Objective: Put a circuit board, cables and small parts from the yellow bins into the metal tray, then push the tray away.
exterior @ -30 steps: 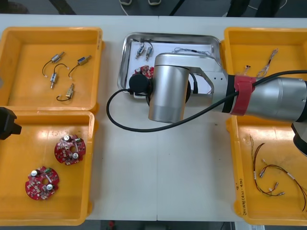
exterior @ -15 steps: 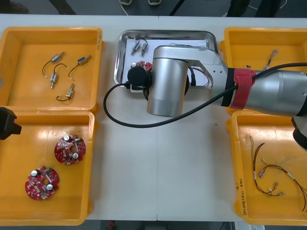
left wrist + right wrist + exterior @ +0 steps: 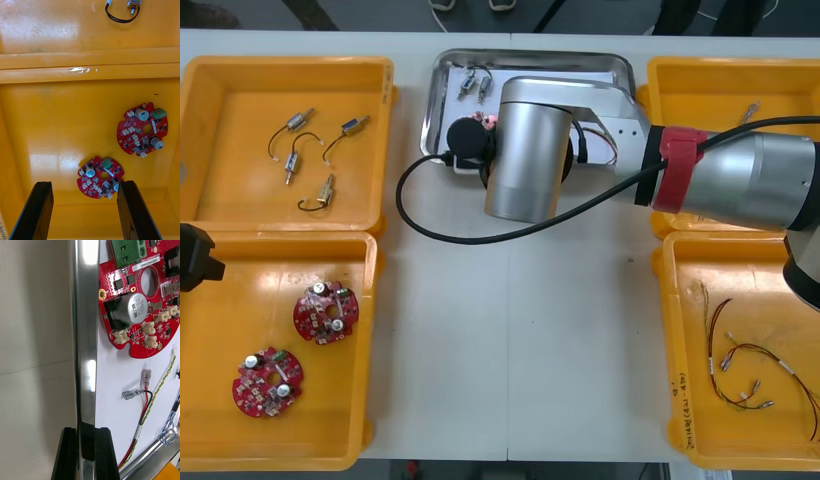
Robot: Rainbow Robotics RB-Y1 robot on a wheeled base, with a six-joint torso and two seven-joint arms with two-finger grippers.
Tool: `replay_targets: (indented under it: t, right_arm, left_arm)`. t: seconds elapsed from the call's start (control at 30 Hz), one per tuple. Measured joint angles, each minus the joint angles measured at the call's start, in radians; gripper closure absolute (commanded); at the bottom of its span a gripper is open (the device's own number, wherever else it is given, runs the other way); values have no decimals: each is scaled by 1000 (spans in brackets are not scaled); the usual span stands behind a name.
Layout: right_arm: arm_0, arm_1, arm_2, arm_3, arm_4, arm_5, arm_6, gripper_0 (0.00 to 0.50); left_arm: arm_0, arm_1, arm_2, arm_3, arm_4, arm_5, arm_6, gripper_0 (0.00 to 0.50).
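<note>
The metal tray [image 3: 530, 57] lies near the table's far edge, white inside. My right arm's wrist [image 3: 525, 160] covers its near part. In the right wrist view my right gripper [image 3: 85, 431] is shut on the tray's shiny rim [image 3: 84, 333], one finger on each side. Inside lie a round red circuit board [image 3: 112, 281], a red and yellow cable [image 3: 148, 408] and a twisted blue and white cable [image 3: 170, 427]. Small metal parts [image 3: 473, 85] sit in the tray's far left corner. My left gripper [image 3: 85, 183] hangs open above two boards [image 3: 144, 127].
The left far yellow bin [image 3: 240, 140] holds several small metal parts. Two boards [image 3: 325, 312] [image 3: 268, 380] lie in the left near bin. On the right, the near bin [image 3: 780, 300] holds red and yellow cables [image 3: 750, 365], and the far bin [image 3: 700, 85] stands beside the tray.
The tray has slid toward the table's far edge, with my right arm moving along with it. The left arm has stayed where it was.
</note>
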Motion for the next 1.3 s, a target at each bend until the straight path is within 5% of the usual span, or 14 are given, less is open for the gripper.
replay_targets:
  t: [1.23, 1.27, 1.3]
  right_arm:
    - [-10, 34, 52, 165, -1, -197, 10, 500]
    - [-10, 34, 53, 165, -1, -199, 10, 485]
    - [-10, 34, 53, 166, -1, -200, 10, 368]
  left_arm:
    - [0, 0, 0, 0, 0, 0, 0, 0]
    - [0, 0, 0, 0, 0, 0, 0, 0]
    - [0, 0, 0, 0, 0, 0, 0, 0]
